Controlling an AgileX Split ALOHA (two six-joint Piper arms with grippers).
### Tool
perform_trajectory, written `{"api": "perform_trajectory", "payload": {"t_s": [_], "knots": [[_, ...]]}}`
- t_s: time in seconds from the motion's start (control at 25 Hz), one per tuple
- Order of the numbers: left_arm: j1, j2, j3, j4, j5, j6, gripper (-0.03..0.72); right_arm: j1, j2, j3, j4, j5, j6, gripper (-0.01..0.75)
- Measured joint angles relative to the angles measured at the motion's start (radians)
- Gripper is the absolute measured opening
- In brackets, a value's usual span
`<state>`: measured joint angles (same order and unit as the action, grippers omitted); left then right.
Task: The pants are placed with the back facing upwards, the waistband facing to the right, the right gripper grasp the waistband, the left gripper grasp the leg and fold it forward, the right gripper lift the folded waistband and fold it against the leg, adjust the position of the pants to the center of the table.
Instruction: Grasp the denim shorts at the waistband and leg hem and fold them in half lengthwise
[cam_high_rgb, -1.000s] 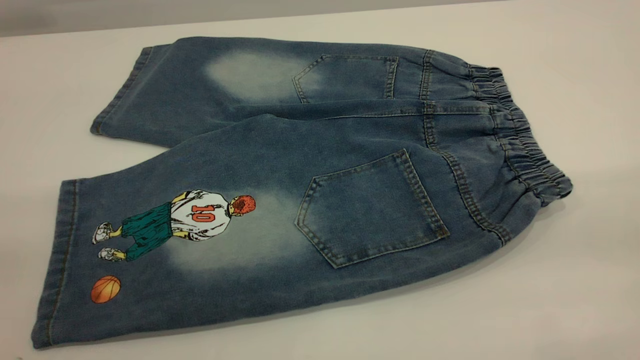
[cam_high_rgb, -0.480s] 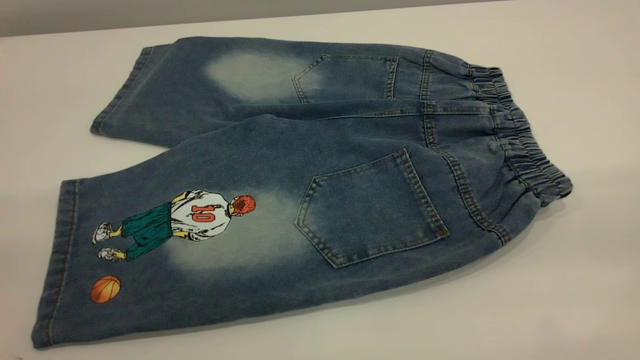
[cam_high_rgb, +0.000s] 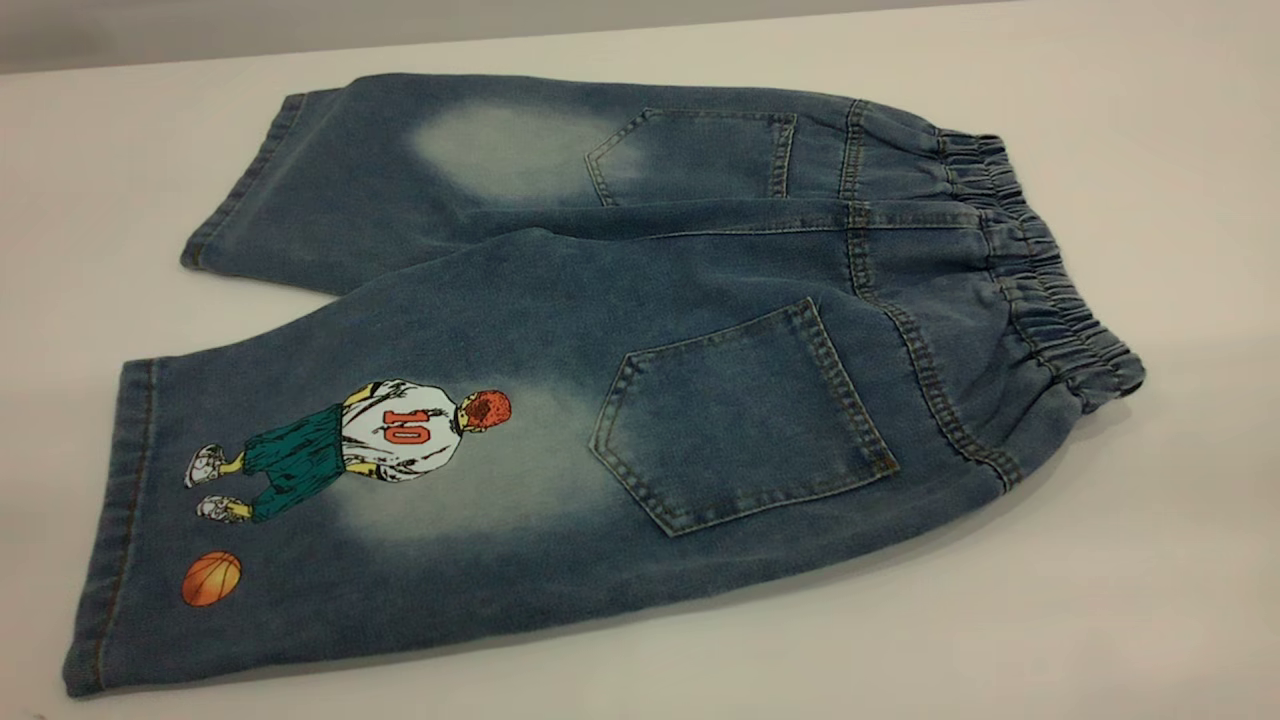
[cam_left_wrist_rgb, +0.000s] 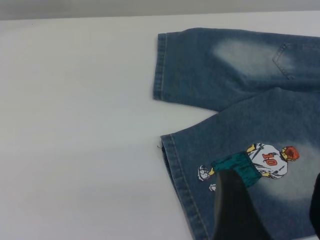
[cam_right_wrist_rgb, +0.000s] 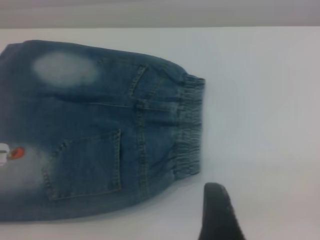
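One garment, the pants (cam_high_rgb: 620, 350), lies flat and unfolded on the table (cam_high_rgb: 1150, 600), back side up, with the waistband (cam_high_rgb: 1040, 270) at the 3 o'clock end of the exterior view and both hems at the 9 o'clock end. The leg (cam_high_rgb: 330, 480) carrying the printed player occupies the 7 o'clock area; the plain leg (cam_high_rgb: 400, 170) lies at 11 o'clock.

Handling estimate: soft washed denim, light, limp, non-fragile. It should drape and sag when lifted, so a two-point hold is advisable. Recommended hold points: the thick gathered waistband edge, which offers bulk for the fingers, and the stitched hem of the printed leg.

The left gripper (cam_left_wrist_rgb: 267, 210) hovers over the printed leg near the hem; two dark fingers stand apart with nothing between them. The right gripper (cam_right_wrist_rgb: 220, 215) sits over bare table just beside the waistband; only one finger is visible, so its spread probably cannot be determined.

Containers: two patch pockets (cam_high_rgb: 740, 420) lie flat; contents, if any, are not visible.
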<state>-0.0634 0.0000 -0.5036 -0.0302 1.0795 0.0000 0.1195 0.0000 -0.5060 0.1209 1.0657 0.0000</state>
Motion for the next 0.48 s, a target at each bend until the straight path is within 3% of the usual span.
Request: {"api": "perform_trajectory", "payload": {"t_s": [0.4, 0.48], "knots": [[0.000, 0.002, -0.009, 0.000, -0.005, -0.007, 0.344, 0.000, 0.000, -0.005, 0.055, -0.018, 0.000, 0.368], [0.000, 0.021, -0.030, 0.001, -0.047, -0.009, 0.344, 0.000, 0.001, -0.015, 0.089, -0.032, 0.015, 0.368]]}}
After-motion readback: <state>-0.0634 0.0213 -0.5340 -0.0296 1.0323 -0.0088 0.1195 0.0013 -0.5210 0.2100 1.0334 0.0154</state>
